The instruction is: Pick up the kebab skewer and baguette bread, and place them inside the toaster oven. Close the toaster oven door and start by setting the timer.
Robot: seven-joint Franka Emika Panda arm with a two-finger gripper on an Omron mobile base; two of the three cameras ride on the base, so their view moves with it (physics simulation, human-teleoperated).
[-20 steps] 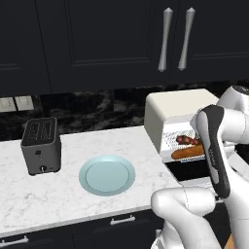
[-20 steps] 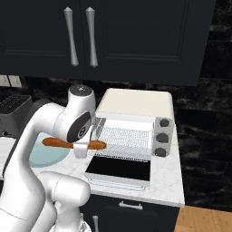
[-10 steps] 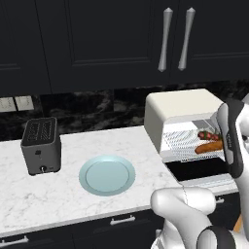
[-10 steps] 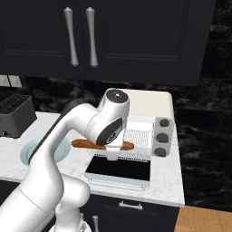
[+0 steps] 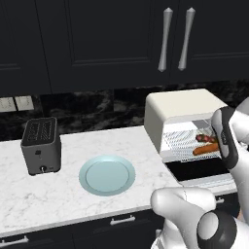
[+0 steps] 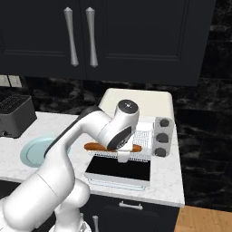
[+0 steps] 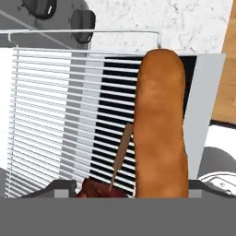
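The toaster oven [image 5: 180, 109] stands on the counter at the right, and its door [image 6: 118, 171] lies folded down flat in front. Above the wire rack [image 7: 55, 106] my gripper holds the kebab skewer [image 5: 206, 138], its stick [image 7: 120, 154] and dark red chunks beside the loaf in the hand view. My gripper [image 6: 119, 149] is also shut on the baguette bread [image 7: 161, 124], which hangs level just above the rack's front part [image 6: 93, 147]. The fingertips themselves are visible beside the loaf. Round grey knobs [image 6: 161, 136] sit on the oven's right side.
A pale blue plate [image 5: 107, 175] lies bare in the middle of the white marble counter [image 5: 63, 194]. A small dark slot toaster [image 5: 41, 146] stands at the left. Dark cabinets with silver handles [image 5: 175, 39] hang above the oven.
My arm has carried the baguette and the skewer together rightward and forward, from beside the oven to over the rack. The plate, slot toaster and oven door have stayed put.
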